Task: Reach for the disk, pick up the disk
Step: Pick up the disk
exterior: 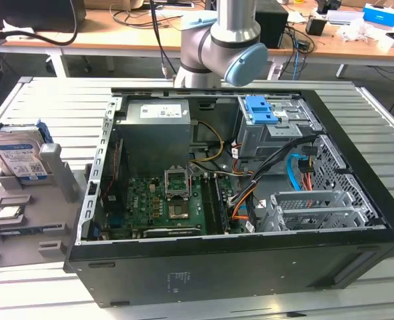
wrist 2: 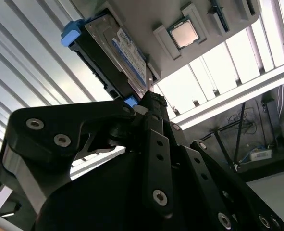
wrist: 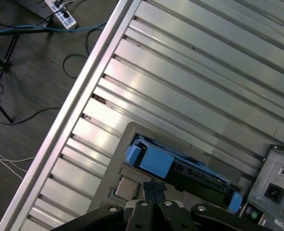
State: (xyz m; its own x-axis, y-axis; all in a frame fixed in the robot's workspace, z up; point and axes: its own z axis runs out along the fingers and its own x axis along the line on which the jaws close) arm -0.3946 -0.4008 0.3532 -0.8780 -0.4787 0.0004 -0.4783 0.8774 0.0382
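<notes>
Fingers of the gripper (wrist: 154, 190) sit pressed together, pinching nothing, close to the disk (wrist: 194, 175), which stands on edge in a grey holder (exterior: 57, 177) beside the open computer case (exterior: 237, 267). Advancing unopened would likely ram its blue rail (wrist: 149, 159) and tip it sideways.

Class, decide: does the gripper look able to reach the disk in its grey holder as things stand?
Probably yes: the gripper hangs close to the disk, with nothing between them.

Arm (exterior: 217, 47) hangs at top centre of the exterior view (silver tube, blue-capped joint); black gripper (wrist: 154, 189) with fingertips together in both wrist views.
</notes>
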